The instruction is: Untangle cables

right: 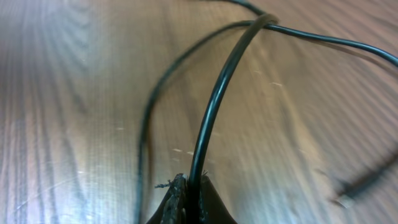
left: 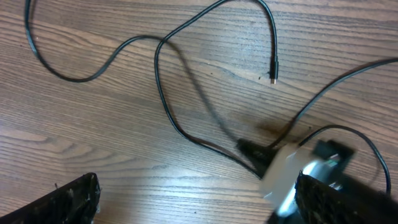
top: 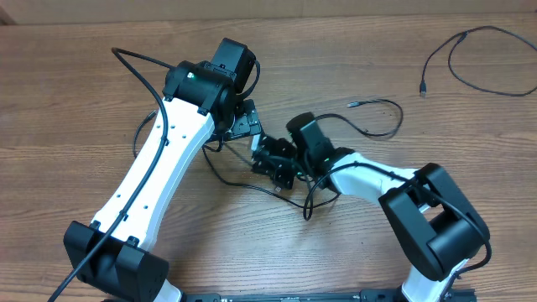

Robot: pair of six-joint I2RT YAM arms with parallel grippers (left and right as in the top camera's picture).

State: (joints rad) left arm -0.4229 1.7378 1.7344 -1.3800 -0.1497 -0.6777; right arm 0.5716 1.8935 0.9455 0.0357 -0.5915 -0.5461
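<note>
Thin black cables (top: 220,172) lie in a loose tangle at the table's middle, partly hidden under both arms. One strand loops right to a small plug (top: 351,104). My right gripper (top: 272,163) is shut on one cable (right: 214,106), which rises from between its fingertips (right: 191,186) and crosses another strand. My left gripper (top: 246,124) sits just behind it, open wide and empty (left: 199,205). The left wrist view shows cable loops (left: 166,102) and a plug end (left: 272,78) on the wood, with the right gripper's pale body (left: 283,174) at the lower right.
A separate black cable (top: 482,63) lies alone at the table's far right, its plug (top: 423,87) pointing down. The robot's own thicker black cables (top: 138,67) run along the left arm. Bare wooden table (top: 67,151) spreads at the left and front.
</note>
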